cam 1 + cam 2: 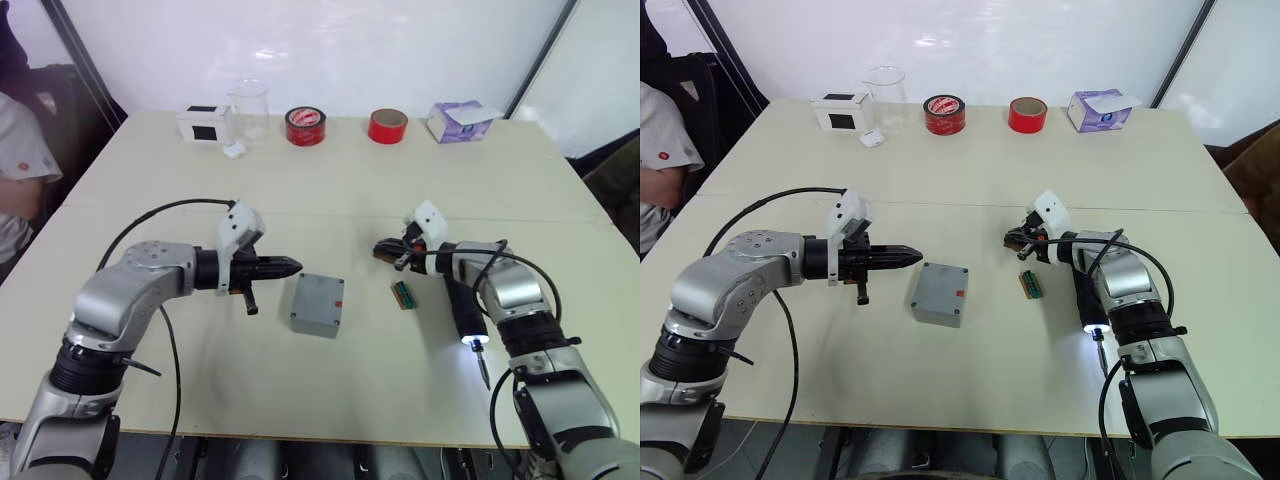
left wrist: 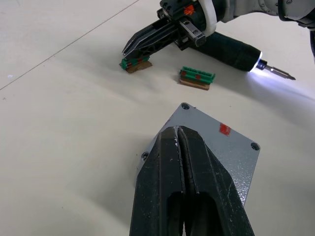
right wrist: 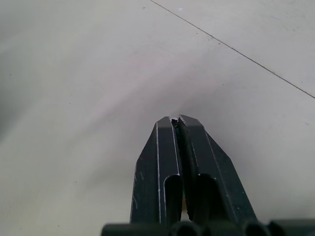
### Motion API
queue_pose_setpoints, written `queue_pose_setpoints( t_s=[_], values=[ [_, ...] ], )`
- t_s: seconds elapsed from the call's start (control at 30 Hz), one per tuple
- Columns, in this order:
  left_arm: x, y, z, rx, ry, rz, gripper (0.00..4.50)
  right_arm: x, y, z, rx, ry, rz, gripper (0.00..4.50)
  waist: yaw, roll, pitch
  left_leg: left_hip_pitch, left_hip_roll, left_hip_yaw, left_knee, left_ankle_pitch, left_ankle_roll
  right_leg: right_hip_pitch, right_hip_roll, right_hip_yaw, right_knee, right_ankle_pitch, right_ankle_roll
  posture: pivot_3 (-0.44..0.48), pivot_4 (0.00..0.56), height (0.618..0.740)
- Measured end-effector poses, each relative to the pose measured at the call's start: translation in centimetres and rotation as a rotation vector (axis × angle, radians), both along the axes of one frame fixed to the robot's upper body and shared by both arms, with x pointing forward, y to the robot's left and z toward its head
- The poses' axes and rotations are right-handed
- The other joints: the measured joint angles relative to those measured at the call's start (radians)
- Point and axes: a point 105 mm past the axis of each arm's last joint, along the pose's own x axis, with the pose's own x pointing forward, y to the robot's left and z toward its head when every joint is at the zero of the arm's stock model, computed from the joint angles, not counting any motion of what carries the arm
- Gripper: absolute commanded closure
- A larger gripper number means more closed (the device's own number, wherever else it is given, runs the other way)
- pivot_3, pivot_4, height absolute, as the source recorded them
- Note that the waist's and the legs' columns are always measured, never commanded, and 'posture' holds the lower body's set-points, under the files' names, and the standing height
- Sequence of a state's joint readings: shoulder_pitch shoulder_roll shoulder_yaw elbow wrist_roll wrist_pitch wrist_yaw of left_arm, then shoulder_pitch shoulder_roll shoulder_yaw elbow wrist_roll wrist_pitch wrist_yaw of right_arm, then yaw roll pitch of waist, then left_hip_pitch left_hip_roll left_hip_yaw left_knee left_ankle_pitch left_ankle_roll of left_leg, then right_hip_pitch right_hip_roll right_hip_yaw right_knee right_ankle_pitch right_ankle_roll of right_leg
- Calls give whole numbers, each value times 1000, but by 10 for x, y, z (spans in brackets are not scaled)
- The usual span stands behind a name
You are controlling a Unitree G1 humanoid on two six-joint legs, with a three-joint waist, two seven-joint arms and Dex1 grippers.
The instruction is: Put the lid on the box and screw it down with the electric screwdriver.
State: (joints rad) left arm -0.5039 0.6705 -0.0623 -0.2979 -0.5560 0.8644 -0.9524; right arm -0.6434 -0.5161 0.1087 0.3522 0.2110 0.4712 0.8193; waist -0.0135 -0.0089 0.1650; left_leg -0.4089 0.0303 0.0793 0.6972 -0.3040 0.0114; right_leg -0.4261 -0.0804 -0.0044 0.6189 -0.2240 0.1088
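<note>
I see the lid (image 2: 216,142) seated on the box (image 1: 318,305); both hands (image 1: 285,266) (image 1: 385,250) pinched shut, the left empty, the right holding a green block. The screwdriver (image 1: 464,305) lies ungrasped and may roll away.

boxes 3 (grey (image 1: 317,305), white (image 1: 203,123), tissue (image 1: 458,120)) | tape rolls 2 (image 1: 305,126) (image 1: 387,126) — green blocks 2 (image 2: 197,77) (image 2: 135,63)
</note>
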Motion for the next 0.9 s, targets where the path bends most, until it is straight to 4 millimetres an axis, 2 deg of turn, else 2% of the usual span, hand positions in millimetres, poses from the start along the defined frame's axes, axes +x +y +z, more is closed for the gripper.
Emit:
queue_pose_setpoints(
  t_s=[0.37,0.53,0.77,0.9],
  values=[
    [1,0,0,1,2,10,4500,0,0,0,2,2,5,4410,0,0,0,0,0,0,0,0,0,0,0,0,0,0,0,0,150,740],
    [1,0,-1,1,5,11,4500,0,-1,6,15,-17,-3,4410,0,0,0,0,0,0,0,0,0,0,0,0,0,0,0,0,150,740],
    [0,1,-1,1,8,8,4500,0,1,33,45,-104,-11,4410,0,0,0,0,0,0,0,0,0,0,0,0,0,0,0,0,150,740],
    [-6,6,-3,19,41,-13,4500,-17,12,61,84,-182,52,4410,1,0,0,0,0,-1,-1,0,0,-1,0,0,0,0,0,0,150,740]
  ],
)
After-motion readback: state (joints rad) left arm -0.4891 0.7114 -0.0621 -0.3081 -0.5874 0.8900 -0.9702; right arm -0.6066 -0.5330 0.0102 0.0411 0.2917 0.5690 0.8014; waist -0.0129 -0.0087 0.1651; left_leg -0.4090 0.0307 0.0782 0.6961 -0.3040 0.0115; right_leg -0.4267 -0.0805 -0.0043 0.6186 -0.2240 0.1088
